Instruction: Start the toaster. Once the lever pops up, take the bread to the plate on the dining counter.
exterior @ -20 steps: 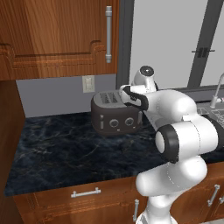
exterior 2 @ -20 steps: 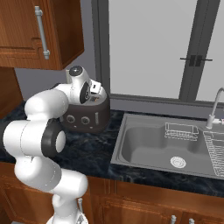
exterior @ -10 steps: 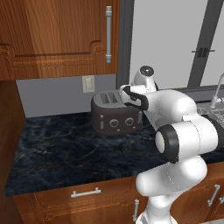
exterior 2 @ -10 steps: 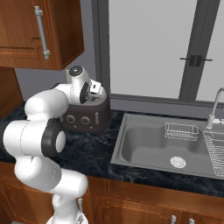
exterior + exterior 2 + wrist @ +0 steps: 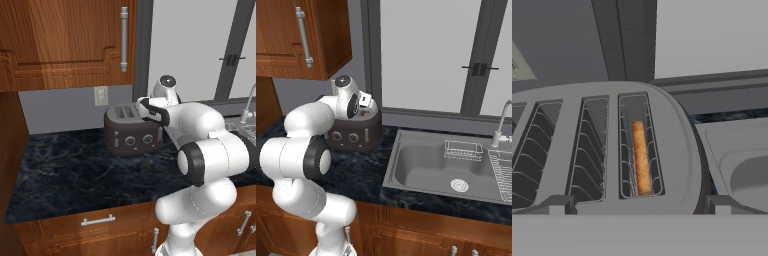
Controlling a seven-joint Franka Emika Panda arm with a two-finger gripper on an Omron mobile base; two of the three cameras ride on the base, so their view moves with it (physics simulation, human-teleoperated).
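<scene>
Where the base views hide it, bread (image 5: 641, 157) sits inside toaster (image 5: 607, 150).

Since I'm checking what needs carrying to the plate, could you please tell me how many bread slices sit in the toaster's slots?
1. The bread stands in the slot nearest the sink side of the toaster. The other visible slots look empty, though the far-left one is cut off in the hand view.

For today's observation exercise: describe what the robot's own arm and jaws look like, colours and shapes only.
The arm is glossy white, built of rounded, bulbous segments joined by dark grey-black joint bands and round end caps. Its gripper ends in two small, blocky grey jaws. No cables or markings are visible.
</scene>
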